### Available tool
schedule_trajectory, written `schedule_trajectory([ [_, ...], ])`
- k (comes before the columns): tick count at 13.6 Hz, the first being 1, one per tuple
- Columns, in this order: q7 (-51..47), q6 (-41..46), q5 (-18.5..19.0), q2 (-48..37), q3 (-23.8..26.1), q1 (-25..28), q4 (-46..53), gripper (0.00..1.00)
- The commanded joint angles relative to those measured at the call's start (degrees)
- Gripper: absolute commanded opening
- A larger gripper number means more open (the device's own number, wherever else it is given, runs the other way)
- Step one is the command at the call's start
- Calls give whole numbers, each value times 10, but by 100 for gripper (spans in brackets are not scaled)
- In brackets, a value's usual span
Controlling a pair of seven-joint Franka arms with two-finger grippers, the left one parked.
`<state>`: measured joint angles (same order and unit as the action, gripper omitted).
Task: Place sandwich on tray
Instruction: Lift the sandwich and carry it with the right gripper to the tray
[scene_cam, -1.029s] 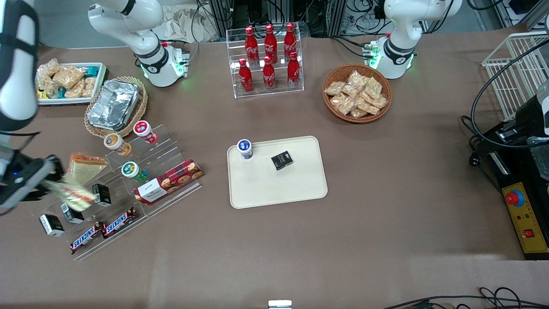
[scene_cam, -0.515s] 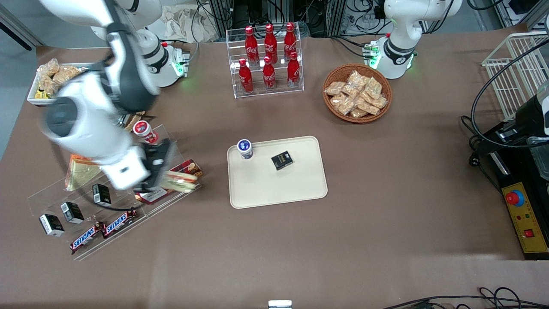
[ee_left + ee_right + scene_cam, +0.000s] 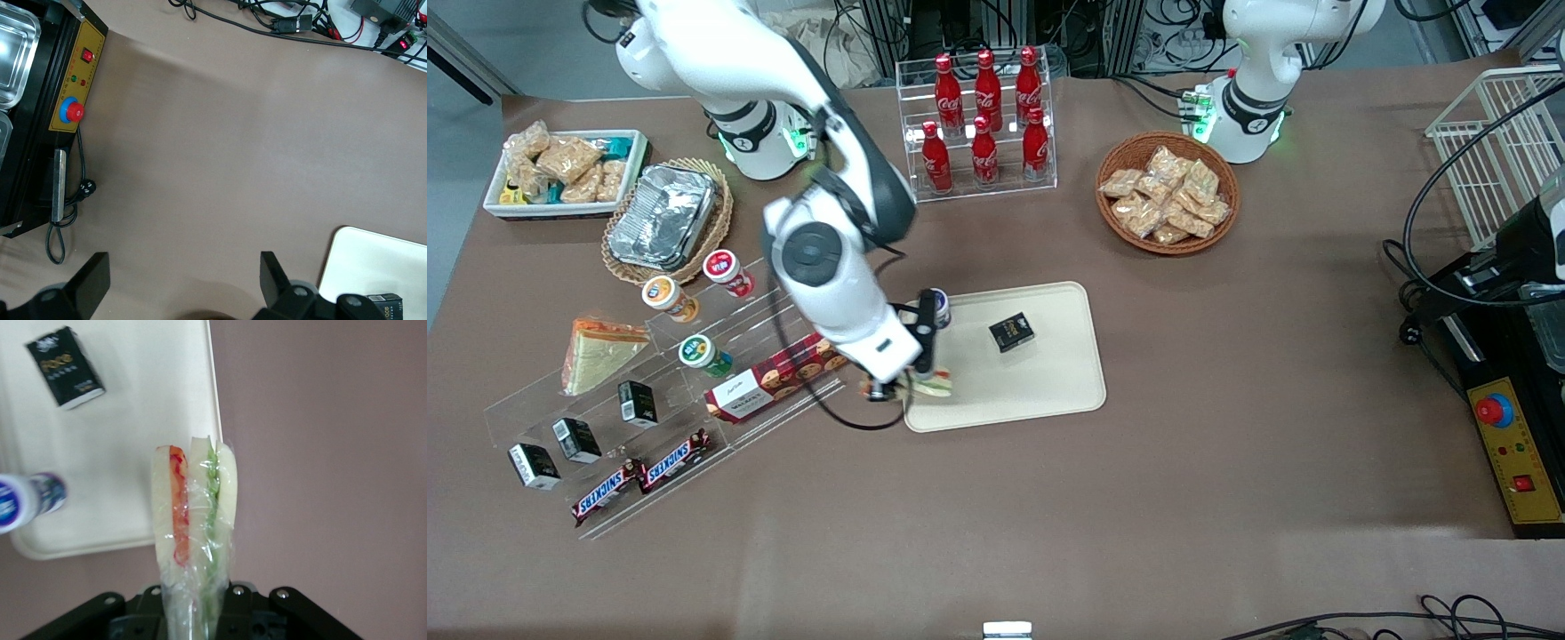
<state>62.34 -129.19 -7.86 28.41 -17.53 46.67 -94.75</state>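
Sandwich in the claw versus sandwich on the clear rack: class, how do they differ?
The held sandwich shows red and green filling; the rack sandwich shows an orange edge only. The held one hangs in the claw over the tray edge; the other rests untouched. Both are wrapped wedges.

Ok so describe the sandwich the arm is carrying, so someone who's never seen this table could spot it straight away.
Find the cream tray in the middle of the table. Above its corner nearest the snack racks, the gripper holds a clear-wrapped sandwich of pale bread. Its cut edge shows a red stripe and a green one, unlike the orange-edged sandwich lying on the clear rack.
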Motion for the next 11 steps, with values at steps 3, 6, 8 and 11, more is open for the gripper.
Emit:
schedule_trajectory([
  [3,33,-103,7,95,-9,11,36,0],
  [6,23,-112,1,149,-7,12,87,0],
  [8,12,-131,-14,159,16,11,91,0],
  [11,-25,-134,-19,168,30,23,91,0],
])
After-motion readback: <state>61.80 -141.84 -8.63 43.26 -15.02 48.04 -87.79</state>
